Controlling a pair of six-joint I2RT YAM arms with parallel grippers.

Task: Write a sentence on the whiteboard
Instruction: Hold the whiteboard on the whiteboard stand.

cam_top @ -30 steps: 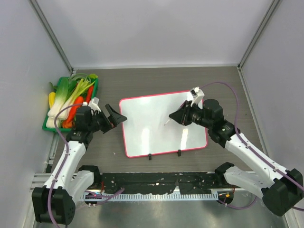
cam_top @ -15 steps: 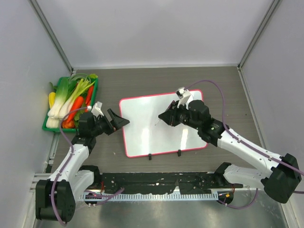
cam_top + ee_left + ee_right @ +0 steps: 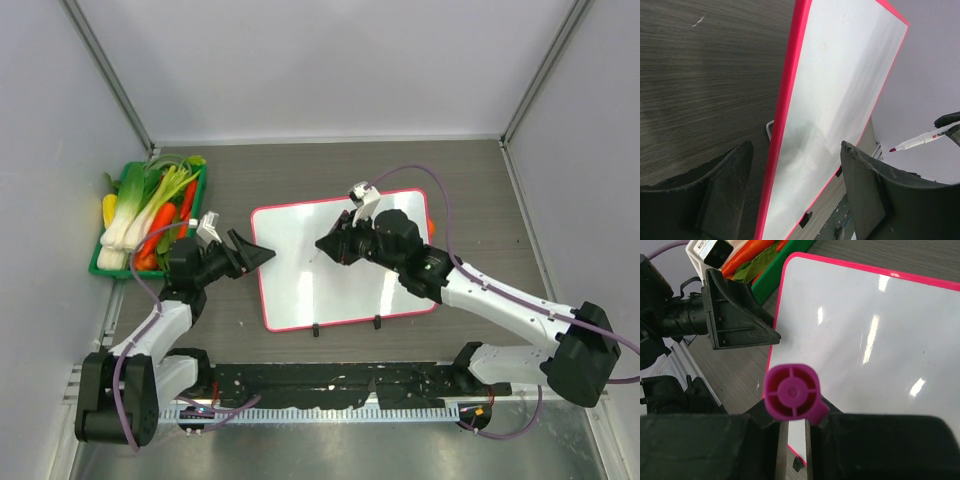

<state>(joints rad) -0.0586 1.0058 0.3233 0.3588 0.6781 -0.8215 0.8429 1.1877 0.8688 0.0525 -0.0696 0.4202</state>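
The whiteboard (image 3: 300, 285) lies flat on the dark table, pink frame all round, its surface blank. My left gripper (image 3: 256, 256) stands open at the board's left edge; in the left wrist view the pink rim of the whiteboard (image 3: 840, 90) shows beyond its jaws. My right gripper (image 3: 326, 247) hovers over the upper middle of the board, shut on a marker (image 3: 316, 259) whose tip points down and left. The marker's magenta end (image 3: 791, 398) sits between the right fingers (image 3: 792, 426), above the whiteboard (image 3: 865, 330). The marker's red tip (image 3: 920, 141) hangs off the surface.
A green tray (image 3: 98, 266) of leeks, carrots and other vegetables sits at the far left, close behind the left arm. Two small black feet (image 3: 316, 330) stick out of the board's near edge. Grey enclosure walls close in left, right and back.
My right arm has carried the marker leftward over the board, from its right part to the upper middle. The left gripper's jaws have narrowed somewhat at the board's left edge.
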